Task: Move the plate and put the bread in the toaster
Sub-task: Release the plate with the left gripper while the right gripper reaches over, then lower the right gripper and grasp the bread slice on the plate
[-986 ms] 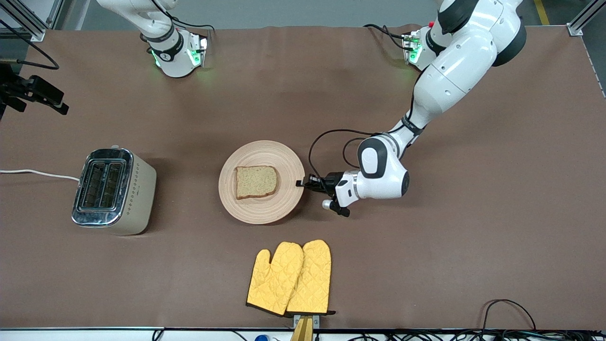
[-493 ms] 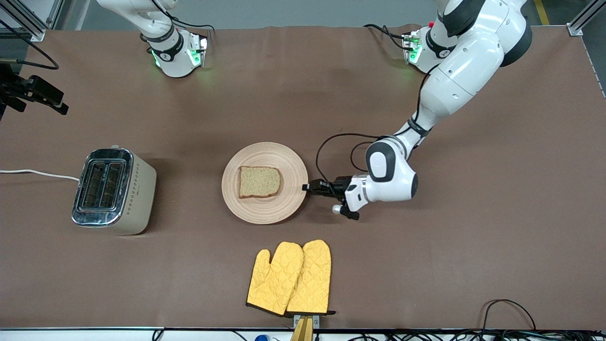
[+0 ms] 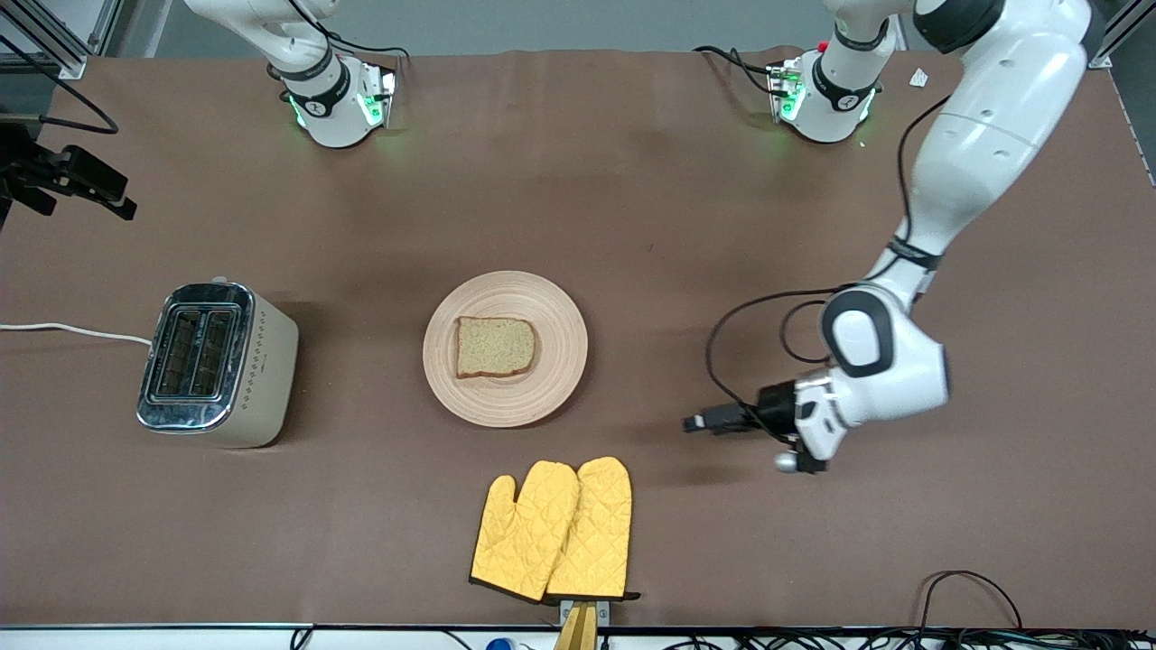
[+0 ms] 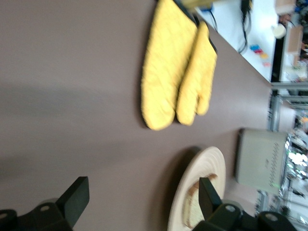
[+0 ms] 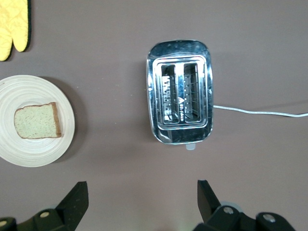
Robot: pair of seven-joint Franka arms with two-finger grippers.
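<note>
The pale beige plate (image 3: 506,411) lies at the table's middle with the bread (image 3: 494,347) slice flat on it. The cream and chrome toaster (image 3: 217,361) stands toward the right arm's end, slots up and empty. My left gripper (image 3: 700,422) is open and empty, low over bare table beside the plate toward the left arm's end, apart from its rim. In the left wrist view the gripper (image 4: 143,192) faces the plate (image 4: 211,159), bread (image 4: 195,207) and toaster (image 4: 260,161). My right gripper (image 5: 142,192) is open and empty, high over the toaster (image 5: 179,105), with plate (image 5: 33,149) and bread (image 5: 37,121) beside it.
A pair of yellow oven mitts (image 3: 553,528) lies nearer the front camera than the plate; it also shows in the left wrist view (image 4: 175,72). The toaster's white cord (image 3: 72,330) runs off the right arm's end of the table.
The left gripper let go of the plate's rim and drew back toward the left arm's end. The plate first shifted slightly that way, then stayed still. The bread stayed on it.
</note>
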